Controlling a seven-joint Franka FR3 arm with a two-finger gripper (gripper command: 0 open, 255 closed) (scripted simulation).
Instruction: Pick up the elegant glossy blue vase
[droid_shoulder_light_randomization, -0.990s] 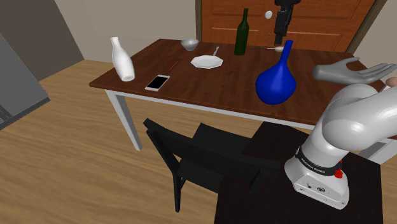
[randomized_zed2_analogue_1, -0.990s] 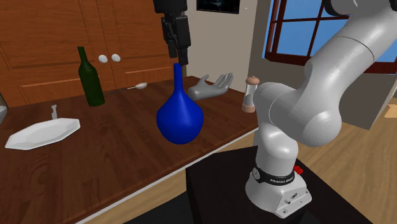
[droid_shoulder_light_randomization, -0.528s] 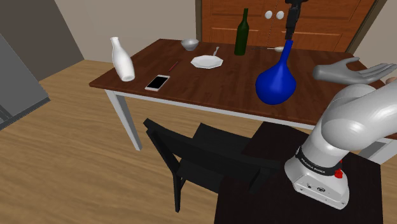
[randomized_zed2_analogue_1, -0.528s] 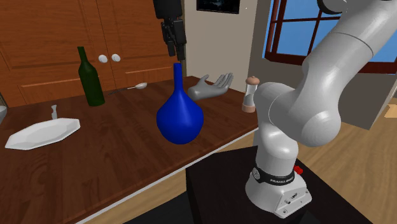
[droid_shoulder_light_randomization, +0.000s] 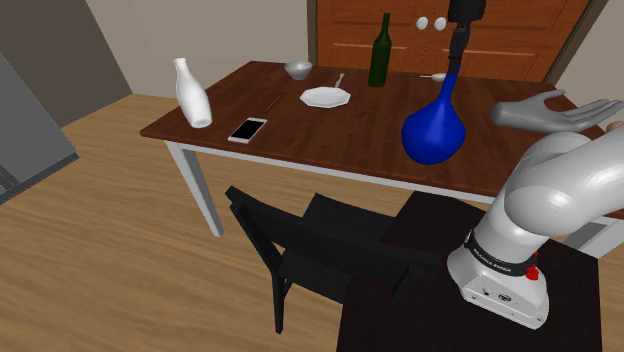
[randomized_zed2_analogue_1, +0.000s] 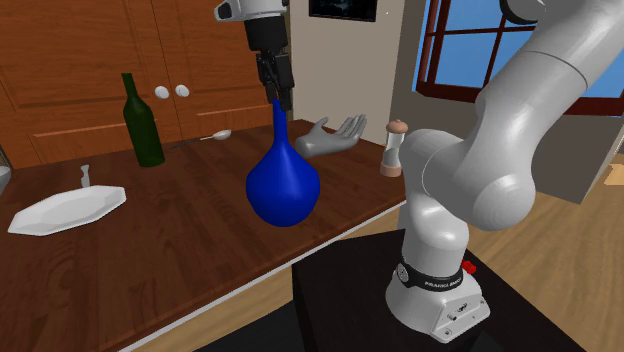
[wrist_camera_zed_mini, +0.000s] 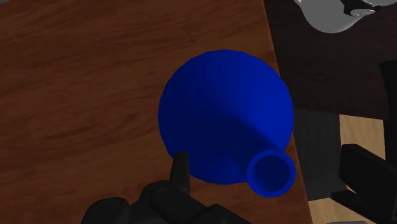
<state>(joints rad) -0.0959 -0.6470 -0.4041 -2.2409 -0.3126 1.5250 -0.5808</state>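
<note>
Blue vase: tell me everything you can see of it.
The blue vase is glossy deep blue all over: a round bulb body tapering into a long thin neck with a small open mouth. It stands upright on the brown wooden table, near the edge by the robot's stand. The open gripper hangs at the neck's top, a finger on each side, neither seeming to touch it.

The vase (wrist_camera_zed_mini: 222, 114) is smooth deep blue, with a faint sheen rather than a hard gloss. The table (droid_shoulder_light_randomization: 330, 125) under it is dark wood with plain grain, and the doors (droid_shoulder_light_randomization: 520, 45) at the far side are warmer wood. The bottle (droid_shoulder_light_randomization: 380, 50) looks like glossy green glass. My fingers (wrist_camera_zed_mini: 181, 170) are matt black.
</note>
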